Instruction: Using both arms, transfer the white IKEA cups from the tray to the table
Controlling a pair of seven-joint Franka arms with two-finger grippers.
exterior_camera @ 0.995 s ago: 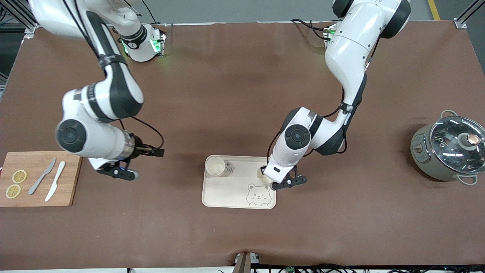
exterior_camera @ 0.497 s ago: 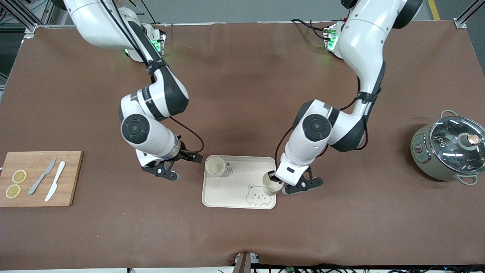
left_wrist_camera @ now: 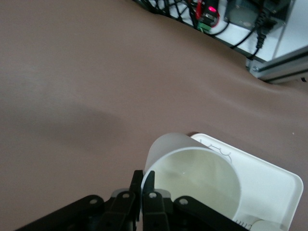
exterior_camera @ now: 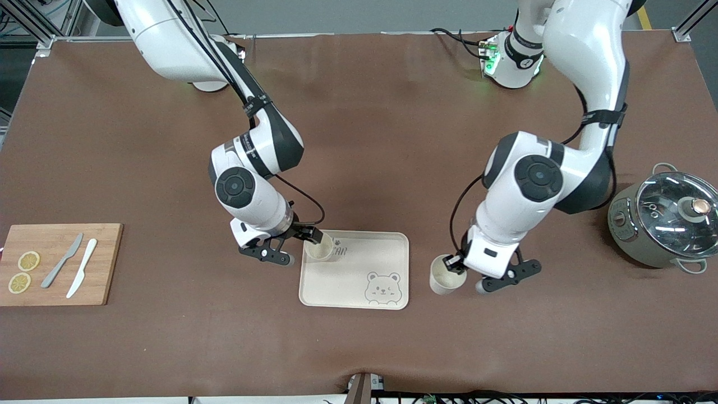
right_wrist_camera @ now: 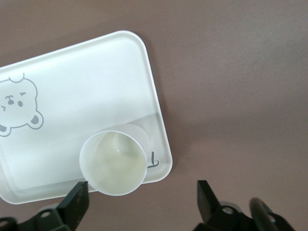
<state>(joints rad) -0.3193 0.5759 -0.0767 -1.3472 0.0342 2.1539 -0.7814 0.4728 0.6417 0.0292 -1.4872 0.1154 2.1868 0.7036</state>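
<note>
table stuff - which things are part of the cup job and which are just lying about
Part of the job:
- cup held by the left hand, off the tray, over the table
- cup on the tray, right hand open at it
- tray

Lying about:
- cutting board with two knives and lemon slices
- lidded pot

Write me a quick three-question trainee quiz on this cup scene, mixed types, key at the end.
1. True or false: the left gripper has the held cup over the bear tray.
2. Pick one. The right gripper has its jaws: A) open, at the cup on the tray; B) shut on a knife; C) shut on the pot lid.
3. Fill in: the left gripper's jaws pinch the held cup by its ___.

Key: 1 false, it is beside the tray, toward the left arm's end of the table. 2 A. 3 rim.
</note>
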